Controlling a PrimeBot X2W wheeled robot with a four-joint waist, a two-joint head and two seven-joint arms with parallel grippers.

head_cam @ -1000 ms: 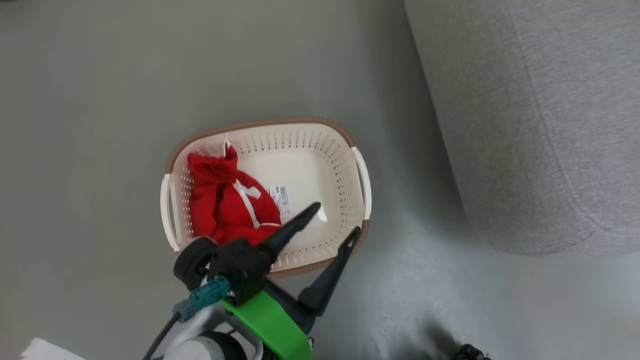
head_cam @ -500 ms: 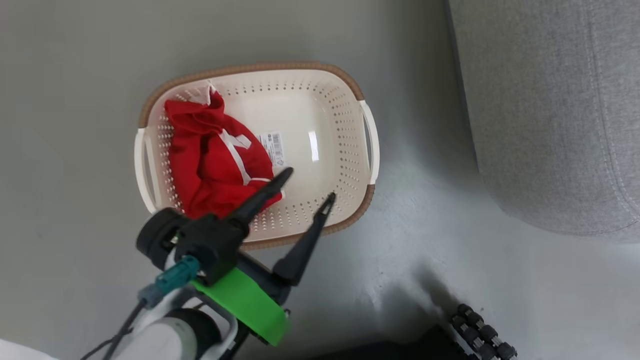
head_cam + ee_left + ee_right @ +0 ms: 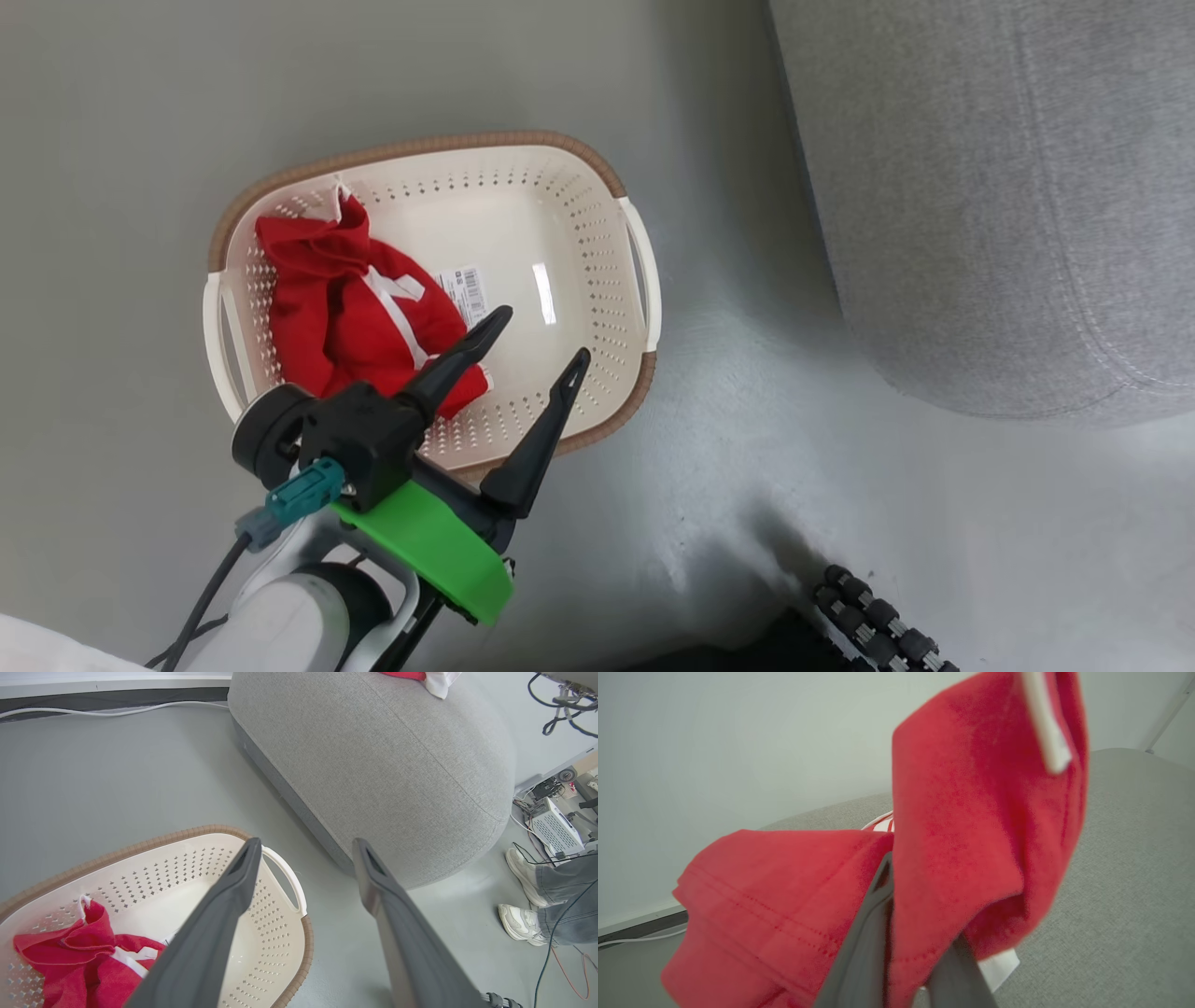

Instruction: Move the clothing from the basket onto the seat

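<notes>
In the head view, the left gripper (image 3: 543,334) is hovering over the laundry basket (image 3: 420,147) near its 5 o'clock rim, with its fingers spread apart and holding nothing. A red garment (image 3: 345,313) is lying bunched in the basket's 9 o'clock end, and the grey sofa (image 3: 980,187) is sitting at 2 o'clock. In the left wrist view, a person's pale shoes (image 3: 521,914) are standing at 4 o'clock beside the sofa. In the right wrist view, the right gripper (image 3: 910,952) is opening to let go of a second red garment (image 3: 971,835), which is hanging over the sofa's grey upholstery.
</notes>
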